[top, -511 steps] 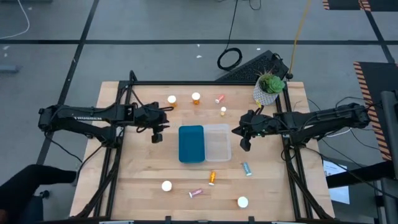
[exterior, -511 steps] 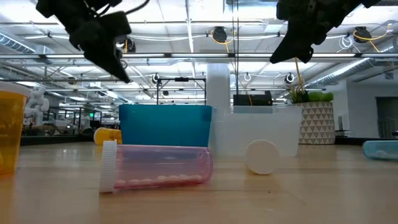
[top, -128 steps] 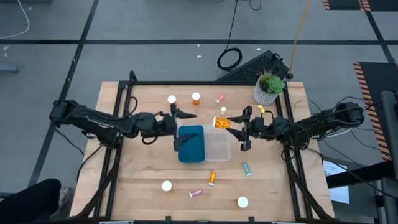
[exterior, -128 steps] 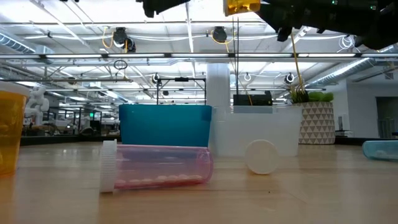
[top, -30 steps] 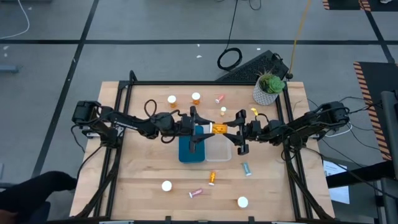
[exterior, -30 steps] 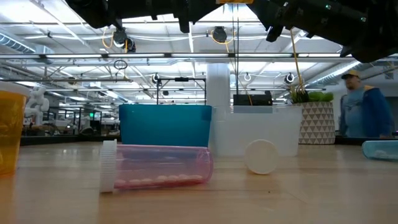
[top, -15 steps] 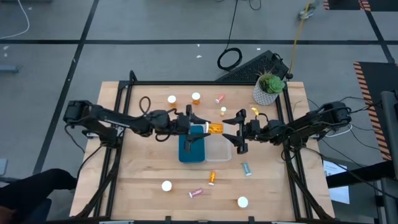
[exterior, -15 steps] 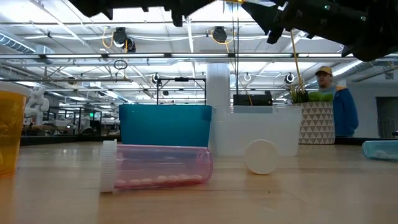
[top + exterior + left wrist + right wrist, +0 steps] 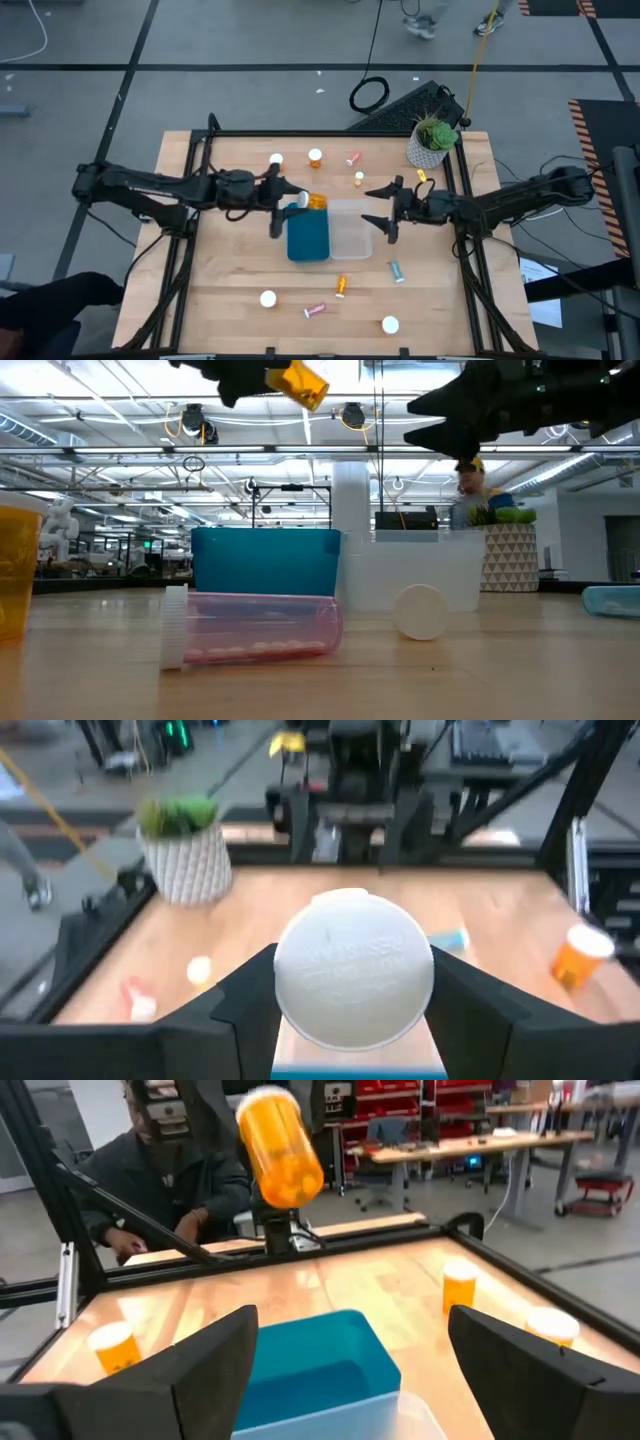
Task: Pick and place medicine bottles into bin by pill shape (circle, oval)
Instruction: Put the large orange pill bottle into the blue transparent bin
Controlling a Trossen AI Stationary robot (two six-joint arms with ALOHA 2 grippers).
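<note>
An amber medicine bottle (image 9: pixel 316 202) with a white cap hangs in the air over the far end of the blue bin (image 9: pixel 308 238), and my left gripper (image 9: pixel 295 202) is shut on it. In the low view the bottle (image 9: pixel 301 385) shows high up, tilted. My right gripper (image 9: pixel 381 207) stands open above the clear bin (image 9: pixel 351 232), to the right of the bottle and apart from it. The right wrist view shows the bottle (image 9: pixel 279 1146) ahead of that gripper's spread fingers. Other medicine bottles stand or lie on the table on the far side (image 9: pixel 316 157) and the near side (image 9: pixel 341 285) of the bins. My left gripper pinches the bottle at its white cap end (image 9: pixel 353 970), one finger (image 9: pixel 245 1000) on each side of the cap. The fingers come level from the table's left and lie along the bottle. The bottle is lifted clear, its amber body slanting away from the gripper.
A potted plant (image 9: pixel 433 143) stands at the far right corner. A pink bottle (image 9: pixel 250 627) lies on its side near the table's front edge, beside a loose-looking white cap end (image 9: pixel 419 612). A person (image 9: pixel 477 485) shows in the room behind.
The amber bottle has passed from my right gripper to my left. The right gripper has let go and opened. The left gripper has pulled back toward the left edge with the bottle, which now tilts.
</note>
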